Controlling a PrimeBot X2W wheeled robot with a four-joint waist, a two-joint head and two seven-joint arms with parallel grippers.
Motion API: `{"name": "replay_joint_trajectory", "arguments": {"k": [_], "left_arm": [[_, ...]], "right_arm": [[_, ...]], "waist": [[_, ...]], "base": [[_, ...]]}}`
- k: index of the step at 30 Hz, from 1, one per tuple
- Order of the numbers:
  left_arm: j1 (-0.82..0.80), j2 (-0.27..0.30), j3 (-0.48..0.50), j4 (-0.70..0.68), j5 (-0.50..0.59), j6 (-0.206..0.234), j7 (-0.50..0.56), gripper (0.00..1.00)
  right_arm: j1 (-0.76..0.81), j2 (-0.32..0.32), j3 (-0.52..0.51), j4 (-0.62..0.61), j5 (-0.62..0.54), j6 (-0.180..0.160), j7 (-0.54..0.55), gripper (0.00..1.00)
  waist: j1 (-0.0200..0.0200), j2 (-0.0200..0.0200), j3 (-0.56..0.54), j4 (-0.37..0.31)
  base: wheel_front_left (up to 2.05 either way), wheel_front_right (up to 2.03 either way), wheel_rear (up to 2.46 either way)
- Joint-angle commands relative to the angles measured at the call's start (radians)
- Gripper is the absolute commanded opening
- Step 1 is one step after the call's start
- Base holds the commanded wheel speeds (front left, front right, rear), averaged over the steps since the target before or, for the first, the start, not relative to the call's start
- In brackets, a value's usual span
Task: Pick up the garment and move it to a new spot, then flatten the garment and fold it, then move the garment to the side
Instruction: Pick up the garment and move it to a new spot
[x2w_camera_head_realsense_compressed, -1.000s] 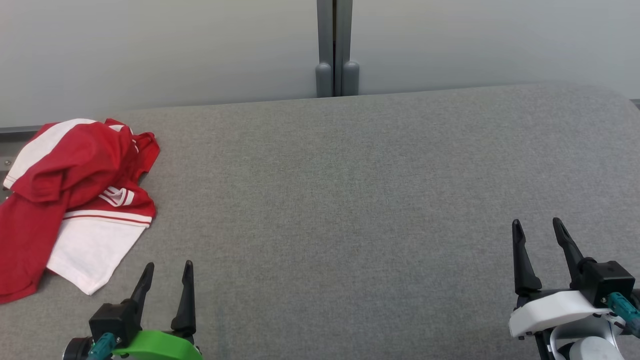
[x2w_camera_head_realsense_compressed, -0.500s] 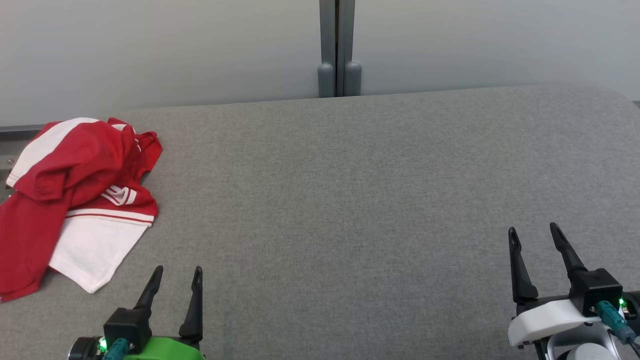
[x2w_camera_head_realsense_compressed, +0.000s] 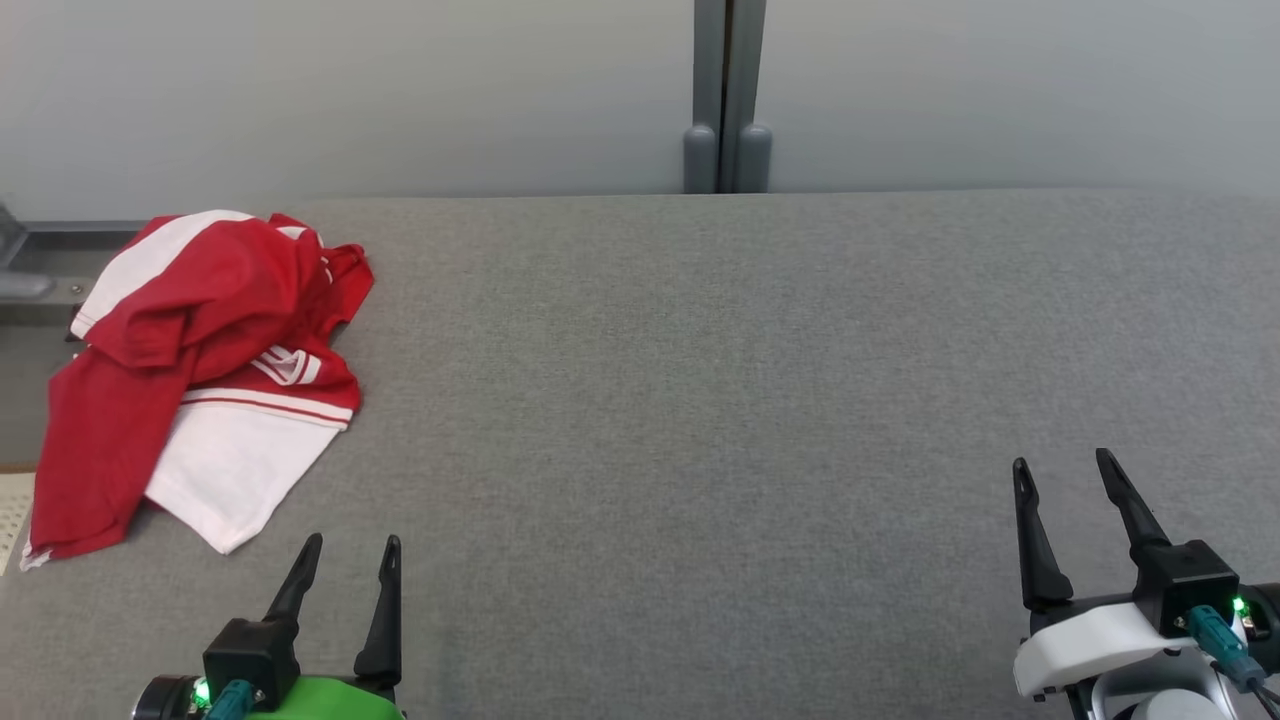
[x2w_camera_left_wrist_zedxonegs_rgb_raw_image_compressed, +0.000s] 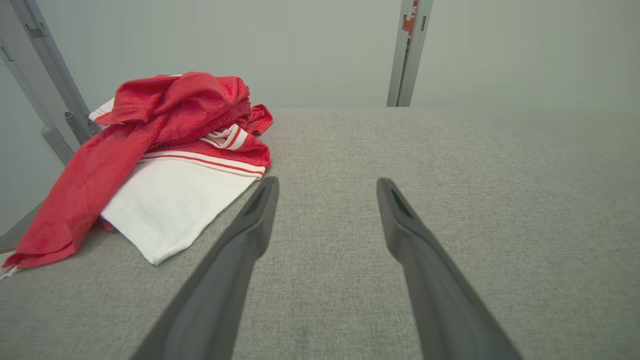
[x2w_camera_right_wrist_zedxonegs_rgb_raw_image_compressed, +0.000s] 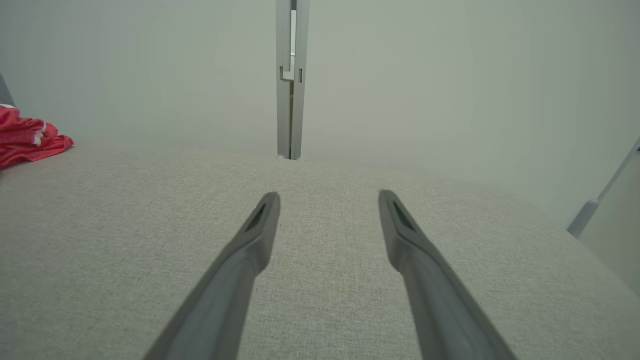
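The garment (x2w_camera_head_realsense_compressed: 210, 370) is a crumpled red and white piece lying in a heap at the far left of the grey table (x2w_camera_head_realsense_compressed: 700, 400), partly hanging over the left edge. In the left wrist view the garment (x2w_camera_left_wrist_zedxonegs_rgb_raw_image_compressed: 165, 155) lies ahead and to the left of my fingers. My left gripper (x2w_camera_head_realsense_compressed: 352, 544) stands open near the front edge, just right of the garment's white corner, with nothing between its fingers. My right gripper (x2w_camera_head_realsense_compressed: 1062, 462) is open and empty at the lower right. A red bit of the garment (x2w_camera_right_wrist_zedxonegs_rgb_raw_image_compressed: 27, 140) shows at the far left of the right wrist view.
A pale wall with a grey vertical post (x2w_camera_head_realsense_compressed: 728, 100) runs behind the table. A metal frame (x2w_camera_head_realsense_compressed: 40, 270) and a strip of floor lie beyond the table's left edge. The grey cloth surface stretches wide between the two grippers.
The head camera has turned left, so the whole picture has shifted to the right. My left gripper sits slightly lower and further right in the view; the garment lies as before.
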Motion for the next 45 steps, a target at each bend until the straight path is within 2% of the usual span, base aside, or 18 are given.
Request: {"name": "replay_joint_trajectory", "arguments": {"k": [1,15,21,27,33,37,40,45], "left_arm": [[0.012,0.004,0.003,0.003,-0.003,0.0,-0.002,1.0],[0.071,0.017,0.051,-0.001,-0.01,0.0,-0.001,1.0],[0.111,0.014,0.109,-0.017,-0.019,0.0,-0.001,1.0],[0.084,0.001,0.105,-0.037,-0.03,0.0,-0.001,1.0],[-0.05,-0.005,0.039,-0.025,-0.065,0.0,-0.001,1.0],[-0.229,0.011,-0.044,0.06,-0.124,0.0,-0.001,1.0],[-0.404,0.043,-0.111,0.178,-0.173,0.0,0.018,1.0],[-0.646,0.109,-0.198,0.334,-0.219,0.0,0.086,1.0]], "right_arm": [[0.015,-0.001,0.001,-0.002,0.008,0.0,-0.003,1.0],[0.024,0.0,0.042,0.015,0.023,0.0,-0.003,1.0],[0.004,0.0,0.091,0.028,0.03,0.0,-0.003,1.0],[0.005,0.0,0.113,0.035,0.036,0.0,-0.003,1.0],[-0.049,-0.022,0.14,0.021,0.013,0.0,-0.003,1.0],[-0.118,-0.057,0.169,0.011,0.0,0.0,-0.003,1.0],[-0.174,-0.082,0.196,0.008,-0.006,0.0,-0.003,1.0],[-0.223,-0.099,0.247,0.003,0.009,-0.001,-0.003,1.0]], "waist": [[0.0,0.0,-0.006,0.042],[0.0,0.0,-0.04,0.333],[0.0,0.0,-0.042,0.382],[0.0,0.0,-0.03,0.382],[0.0,0.0,0.08,0.32],[0.0,0.0,0.203,0.261],[0.0,0.0,0.291,0.212],[0.0,0.0,0.375,0.141]], "base": [[0.0,0.0,0.0],[0.0,0.0,0.0],[0.0,0.0,0.0],[0.0,0.0,0.0],[0.0,0.0,0.0],[0.0,0.0,0.0],[0.0,0.0,0.0],[0.0,0.0,0.0]]}}
